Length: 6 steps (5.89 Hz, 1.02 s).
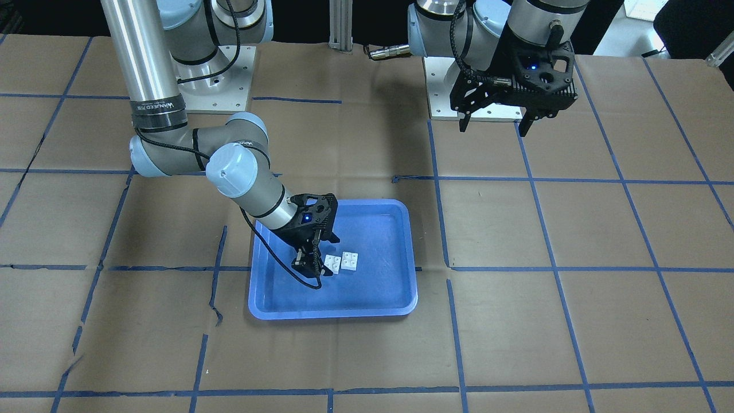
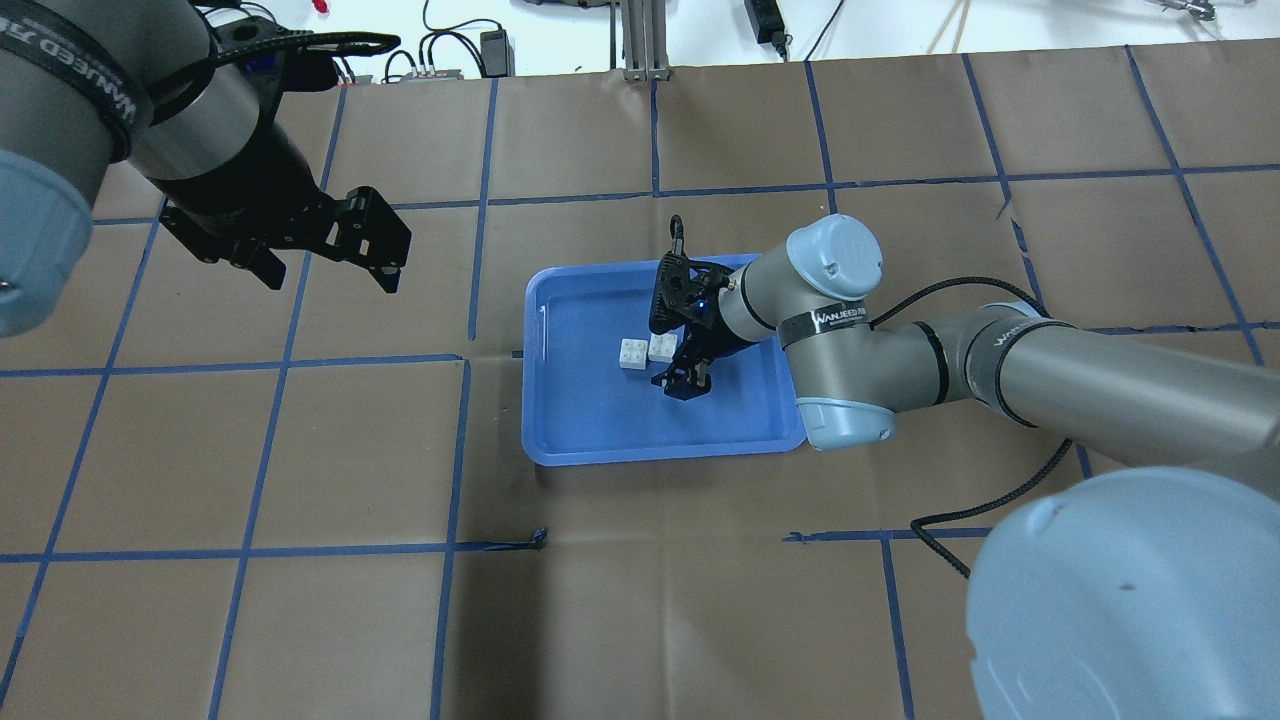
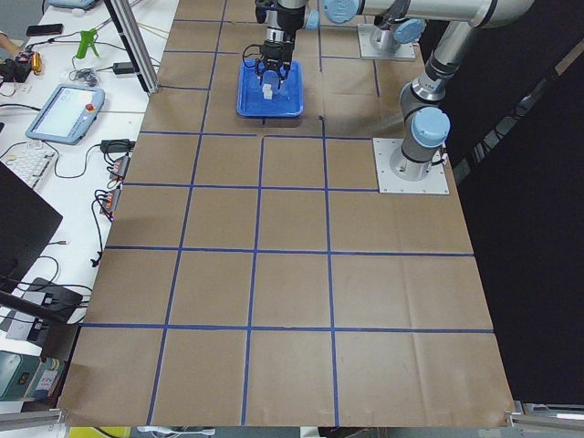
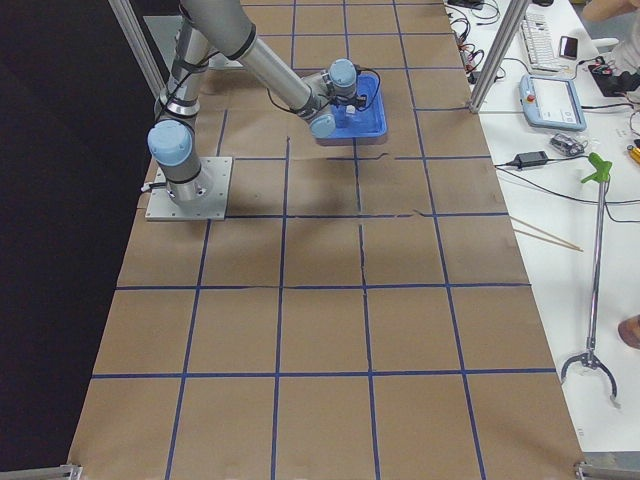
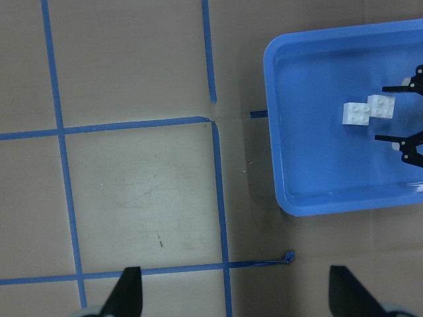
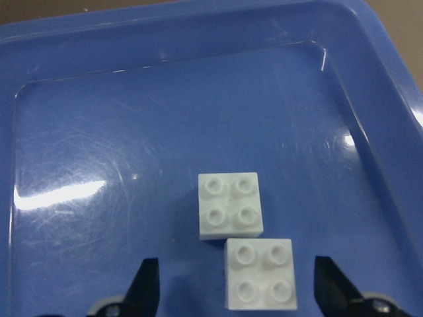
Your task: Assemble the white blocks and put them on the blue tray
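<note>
Two white blocks [image 6: 230, 205] [image 6: 260, 274] lie studs up on the floor of the blue tray [image 6: 198, 26], slightly offset and touching along their sides. They also show in the overhead view [image 2: 632, 354] [image 2: 662, 346] and the front view [image 1: 350, 261] [image 1: 332, 263]. My right gripper [image 2: 673, 355] is open and low in the tray [image 2: 560, 455], its fingers either side of the nearer block without touching it. My left gripper [image 2: 330, 275] is open and empty, held high over the table well left of the tray.
The table is brown paper with a grid of blue tape lines [image 2: 470, 360]. The tray [image 1: 332, 312] sits near the middle. The two arm bases [image 1: 218, 80] [image 1: 476, 92] stand at the robot's edge. A table with a teach pendant [image 3: 59, 109] lies beyond the far edge.
</note>
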Available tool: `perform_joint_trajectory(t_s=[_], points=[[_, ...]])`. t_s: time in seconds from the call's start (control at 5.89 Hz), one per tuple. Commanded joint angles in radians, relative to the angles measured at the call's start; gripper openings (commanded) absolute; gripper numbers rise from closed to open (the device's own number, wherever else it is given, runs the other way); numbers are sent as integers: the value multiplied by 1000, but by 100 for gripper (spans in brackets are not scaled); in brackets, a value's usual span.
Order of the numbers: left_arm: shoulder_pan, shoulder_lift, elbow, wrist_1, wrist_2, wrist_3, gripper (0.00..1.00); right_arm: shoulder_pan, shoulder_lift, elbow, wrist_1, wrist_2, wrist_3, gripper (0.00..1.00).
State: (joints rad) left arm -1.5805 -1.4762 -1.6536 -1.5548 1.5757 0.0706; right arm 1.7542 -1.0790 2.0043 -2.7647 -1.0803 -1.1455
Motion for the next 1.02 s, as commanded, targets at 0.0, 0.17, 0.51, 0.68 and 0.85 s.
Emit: perform_joint_trajectory(t_s=[0.0,0.17,0.51,0.68,0.85], points=[[8,3,0,-14,6,6,99,-1,-50,-5,61,-13,64,100],[26,8,5,-17,0,9,99,-2,-118,-30,189,-79,90,100],[83,20,-6,-21,0,12,99,-10,-258,-132,491,-217,392,100],[73,28,-9,-37,-2,14,99,-19,-313,-180,654,-303,556,100],[73,54,-11,-44,-2,14,99,-25,-344,-230,777,-343,736,100]])
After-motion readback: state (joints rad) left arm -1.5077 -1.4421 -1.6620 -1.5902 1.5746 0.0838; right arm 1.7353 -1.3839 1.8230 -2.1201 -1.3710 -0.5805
